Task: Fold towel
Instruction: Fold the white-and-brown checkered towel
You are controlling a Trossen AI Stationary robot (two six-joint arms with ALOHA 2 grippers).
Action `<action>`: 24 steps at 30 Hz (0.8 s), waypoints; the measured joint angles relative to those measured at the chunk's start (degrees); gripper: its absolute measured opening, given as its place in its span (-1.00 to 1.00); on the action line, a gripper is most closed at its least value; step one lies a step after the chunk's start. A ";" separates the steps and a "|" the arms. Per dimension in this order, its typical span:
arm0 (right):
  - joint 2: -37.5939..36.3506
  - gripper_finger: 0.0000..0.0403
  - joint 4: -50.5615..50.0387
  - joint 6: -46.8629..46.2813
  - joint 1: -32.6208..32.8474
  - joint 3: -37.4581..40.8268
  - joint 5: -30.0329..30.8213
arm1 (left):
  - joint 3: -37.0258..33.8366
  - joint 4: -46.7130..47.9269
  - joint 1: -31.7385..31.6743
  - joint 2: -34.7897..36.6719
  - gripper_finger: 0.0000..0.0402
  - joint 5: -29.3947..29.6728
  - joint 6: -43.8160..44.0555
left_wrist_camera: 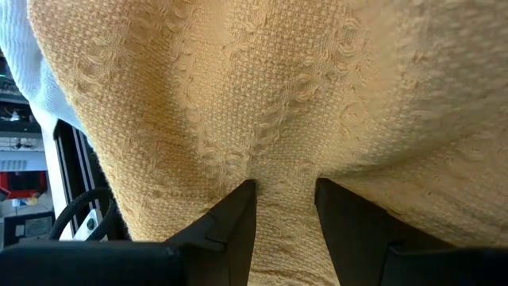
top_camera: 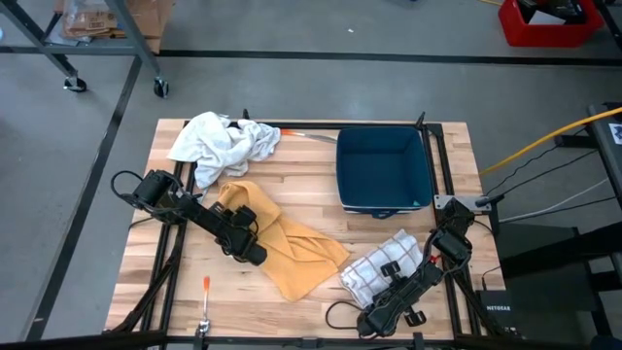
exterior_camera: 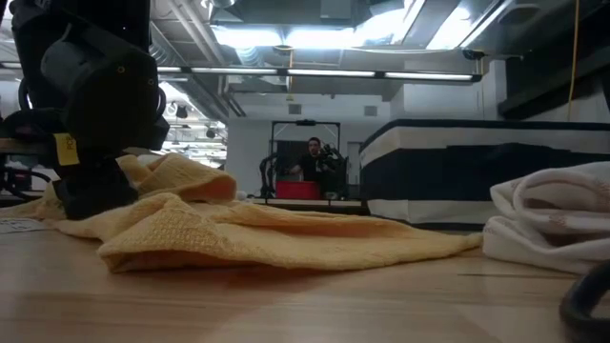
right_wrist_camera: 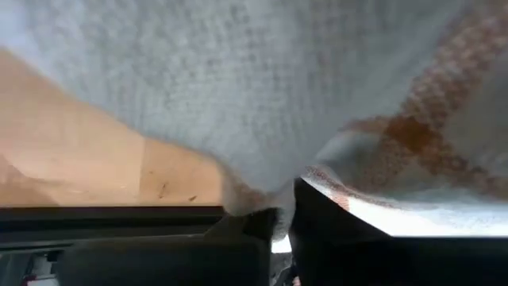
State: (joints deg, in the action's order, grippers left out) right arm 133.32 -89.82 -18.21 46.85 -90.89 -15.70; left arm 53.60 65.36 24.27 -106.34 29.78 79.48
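A yellow towel [top_camera: 296,255] [exterior_camera: 267,238] lies crumpled on the wooden table, left of the middle. My left gripper [top_camera: 251,255] [left_wrist_camera: 284,199] reaches over it from the table's left and is part open. A white towel with dark check lines [top_camera: 384,264] [exterior_camera: 553,219] lies bunched near the table's right near corner. My right gripper [top_camera: 381,301] [right_wrist_camera: 282,218] comes in slanting from the right, at that towel's near edge, and is shut on it. In the high view the arm covers its fingers. My left gripper holds its two fingers apart over the yellow towel [left_wrist_camera: 286,171], slanting down from the table's left. The towel lies slack on the table around the fingers. My right gripper pinches a bunched bit of the white towel's edge [right_wrist_camera: 274,208] between its two fingers, slanting down from the right. How many layers it has, I cannot tell. The cloth bulges slack ahead of the fingers, and the towel rests on the table.
A blue bin [top_camera: 384,170] [exterior_camera: 477,171] stands at the far right. A heap of plain white cloth [top_camera: 224,144] lies at the far left. A small orange-handled tool [top_camera: 206,287] sits near the front edge. Bare wood [top_camera: 321,321] shows between the two towels at the front.
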 joint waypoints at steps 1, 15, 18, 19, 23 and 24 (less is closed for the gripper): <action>0.00 -0.76 0.00 0.01 0.00 0.00 -0.08 | 0.02 0.00 0.00 0.00 -0.36 0.00 0.00; -1.08 -0.12 -0.24 -2.68 -0.92 -0.26 3.09 | 0.02 -0.02 0.00 0.00 -0.36 0.02 0.00; -3.65 -0.11 -0.22 -5.69 -0.83 -0.35 2.75 | 0.02 -0.02 0.00 0.00 -0.36 0.02 0.00; -4.77 -0.11 -0.20 -7.05 -0.80 -0.35 2.65 | 0.02 -0.02 0.00 0.00 -0.36 0.08 0.00; -10.53 -0.11 -0.20 -13.49 -0.76 -0.35 2.49 | 0.02 -0.02 0.00 0.00 -0.36 0.26 0.01; -12.14 -0.11 -0.20 -15.44 -0.76 -0.35 2.71 | 0.02 -0.03 -0.01 0.00 -0.36 0.28 0.02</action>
State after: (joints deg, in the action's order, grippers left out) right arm 121.17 -90.02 -33.65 46.09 -91.24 -12.99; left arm 53.63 65.33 24.26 -106.34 30.06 79.50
